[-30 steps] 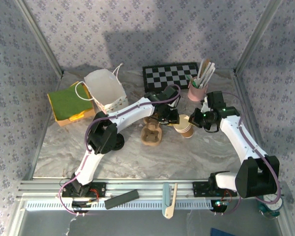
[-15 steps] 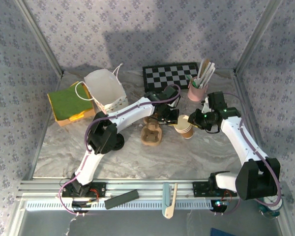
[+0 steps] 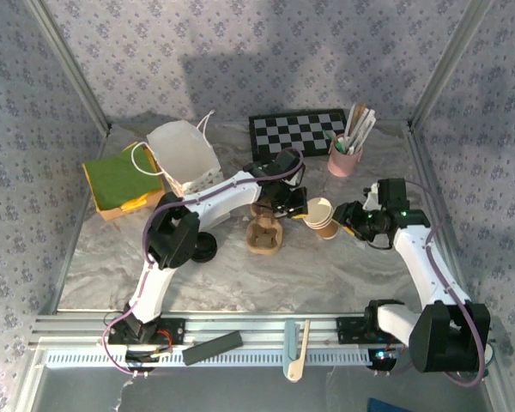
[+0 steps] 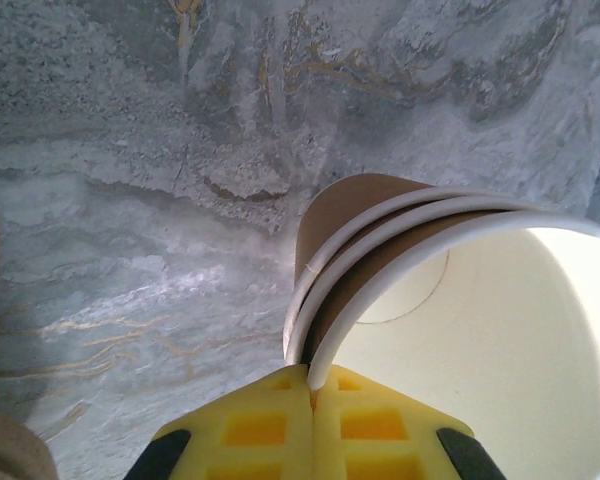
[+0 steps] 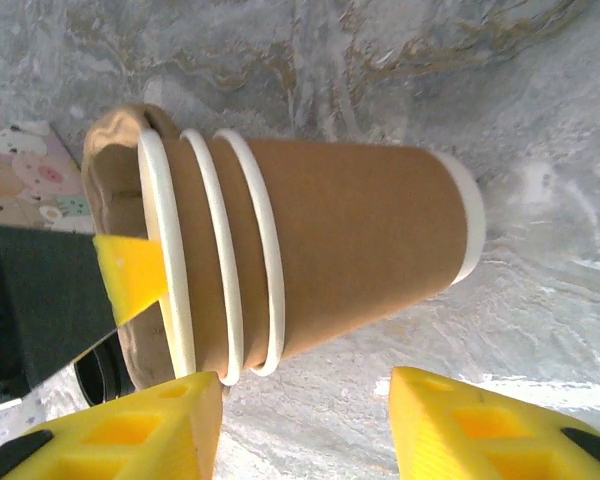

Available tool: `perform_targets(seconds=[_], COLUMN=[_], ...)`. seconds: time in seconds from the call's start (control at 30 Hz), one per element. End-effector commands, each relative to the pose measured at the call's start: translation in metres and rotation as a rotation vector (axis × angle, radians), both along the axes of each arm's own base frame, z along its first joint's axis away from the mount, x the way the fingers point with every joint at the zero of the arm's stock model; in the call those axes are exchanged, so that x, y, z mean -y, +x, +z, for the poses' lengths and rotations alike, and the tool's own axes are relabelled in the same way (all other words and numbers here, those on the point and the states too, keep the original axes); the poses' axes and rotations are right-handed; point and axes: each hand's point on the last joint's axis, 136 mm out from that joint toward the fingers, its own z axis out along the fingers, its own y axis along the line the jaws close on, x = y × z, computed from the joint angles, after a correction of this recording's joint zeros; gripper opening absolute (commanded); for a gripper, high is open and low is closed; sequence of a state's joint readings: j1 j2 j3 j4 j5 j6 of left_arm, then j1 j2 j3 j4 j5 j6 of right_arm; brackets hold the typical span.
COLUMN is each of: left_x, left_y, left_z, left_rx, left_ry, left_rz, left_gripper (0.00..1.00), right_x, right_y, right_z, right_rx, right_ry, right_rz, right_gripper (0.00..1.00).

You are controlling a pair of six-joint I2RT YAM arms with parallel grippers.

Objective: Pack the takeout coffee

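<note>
The takeout coffee cup (image 3: 322, 216) is the top one of three nested tan kraft-paper cups with white rims, open and without a lid, standing mid-table. My left gripper (image 3: 297, 204) is shut on its white rim (image 4: 325, 350) from the left, yellow fingertips (image 4: 280, 425) pressed together. In the right wrist view the stack (image 5: 350, 235) stands just beyond my right gripper (image 5: 300, 420), which is open and touches nothing. In the top view that right gripper (image 3: 354, 219) sits just right of the cups. A round black lid (image 3: 204, 247) lies on the table by the left arm's elbow.
A brown pulp cup tray (image 3: 266, 233) lies just left of the cups. A pink cup of stirrers (image 3: 344, 159) and a checkerboard (image 3: 296, 133) are behind. A white paper bag (image 3: 184, 154) and a green cloth on a yellow box (image 3: 120, 178) sit back left.
My right gripper has let go of the cup stack, opened, and drawn back to the right. The left gripper has closed on the rim.
</note>
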State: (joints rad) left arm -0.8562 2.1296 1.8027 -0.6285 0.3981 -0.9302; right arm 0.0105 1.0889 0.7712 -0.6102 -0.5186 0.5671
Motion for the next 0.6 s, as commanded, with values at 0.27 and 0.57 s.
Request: perform_targets(seconds=[0.27, 0.57], left_x=[0.004, 0.004], left_y=[-0.002, -0.003], left_z=[0.030, 0.029], left_rx=[-0.001, -0.002], left_ry=[-0.089, -0.088], left_rz=[0.004, -0.002], left_gripper=[0.00, 0.00], right_x=[-0.006, -0.007], right_y=[0.015, 0.026], right_z=[0.008, 0.014], right_rx=[0.066, 0.082], right_ry=[0.096, 0.155], right_rz=[-0.001, -0.017], right_gripper=[0.38, 0.11])
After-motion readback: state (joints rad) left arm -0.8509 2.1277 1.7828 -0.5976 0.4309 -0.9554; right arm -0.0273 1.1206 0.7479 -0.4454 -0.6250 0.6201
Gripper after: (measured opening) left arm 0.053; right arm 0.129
